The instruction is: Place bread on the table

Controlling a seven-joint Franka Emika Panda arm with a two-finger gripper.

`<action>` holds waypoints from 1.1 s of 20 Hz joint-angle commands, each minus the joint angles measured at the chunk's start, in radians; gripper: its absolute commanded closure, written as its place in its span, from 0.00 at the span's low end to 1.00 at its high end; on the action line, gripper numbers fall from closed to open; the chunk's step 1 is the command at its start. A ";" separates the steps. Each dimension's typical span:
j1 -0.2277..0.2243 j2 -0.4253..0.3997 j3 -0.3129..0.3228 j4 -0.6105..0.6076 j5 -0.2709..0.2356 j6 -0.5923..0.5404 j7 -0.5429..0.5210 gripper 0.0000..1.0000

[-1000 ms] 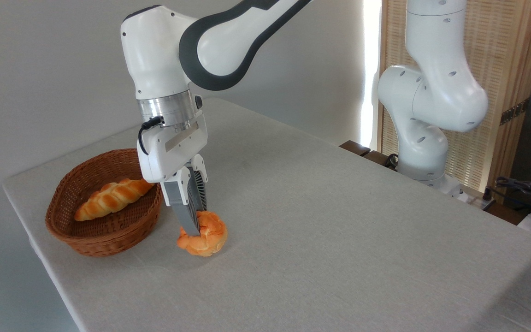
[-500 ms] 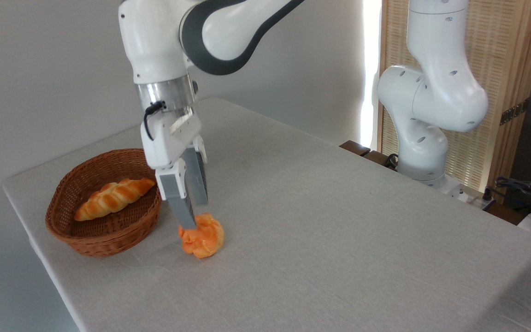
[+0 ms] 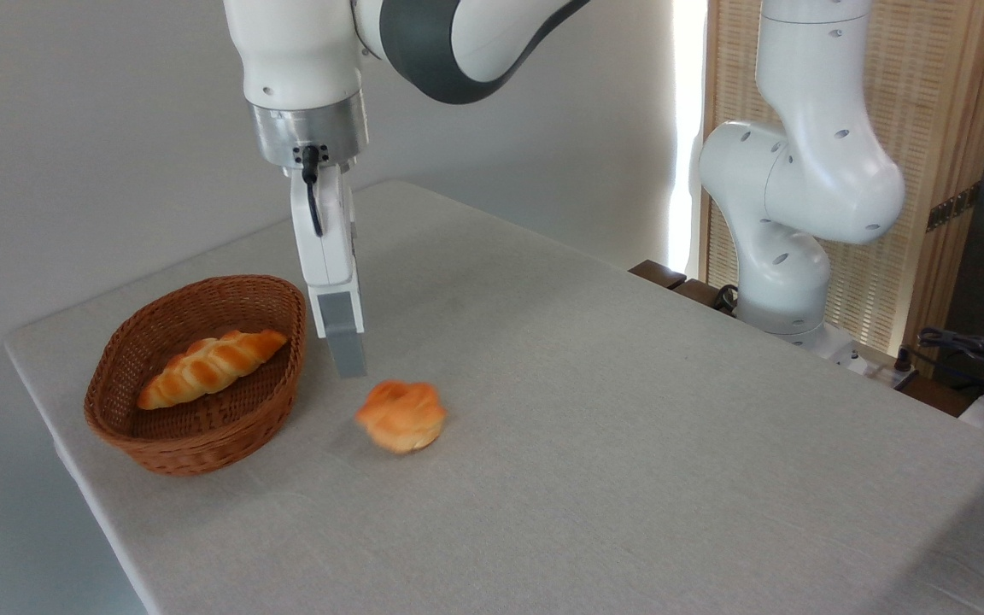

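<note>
1. Lying on the table (image 3: pixel 629 444), the bread (image 3: pixel 401 416) is a small round golden-orange bun with a lumpy, knotted top. It sits free on the light grey-beige cloth, a little blurred at its edges.

2. The gripper (image 3: pixel 348 363) hangs above and to the left of the bun, clear of it and touching nothing. It points straight down and is seen edge-on — only one grey finger shows, so whether the fingers are spread or closed cannot be told. It holds nothing.

3. A white arm (image 3: pixel 304 77) with a dark grey joint band and a silver wrist ring comes down from the top of the picture to the gripper. A short black cable runs down the front of the gripper body.

4. To the left of the bun stands a brown oval wicker basket (image 3: pixel 163 444), near the table's left edge. The gripper's tip is just beside the basket's right rim as the camera sees it.

5. Inside the basket lies a long braided loaf (image 3: pixel 210 366), golden brown, angled with its right end higher against the basket wall.

6. At the far right edge of the table the arm's white base (image 3: pixel 787 256) rises in thick rounded segments — behind it is a pale wooden slatted screen (image 3: pixel 928 128).

7. A plain light wall (image 3: pixel 73 128) fills the background on the left.
</note>
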 commanded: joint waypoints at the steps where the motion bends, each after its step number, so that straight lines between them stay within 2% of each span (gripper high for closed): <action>1: -0.006 0.006 0.048 0.074 -0.025 -0.037 -0.071 0.00; 4: -0.004 0.018 0.051 0.163 -0.018 -0.098 -0.317 0.00; 7: -0.003 0.019 0.051 0.185 -0.004 -0.110 -0.436 0.00; 10: 0.007 0.019 0.052 0.188 0.059 -0.138 -0.447 0.00; 13: 0.011 0.019 0.077 0.214 0.056 -0.172 -0.447 0.00; 22: 0.016 0.033 0.080 0.274 0.051 -0.262 -0.449 0.00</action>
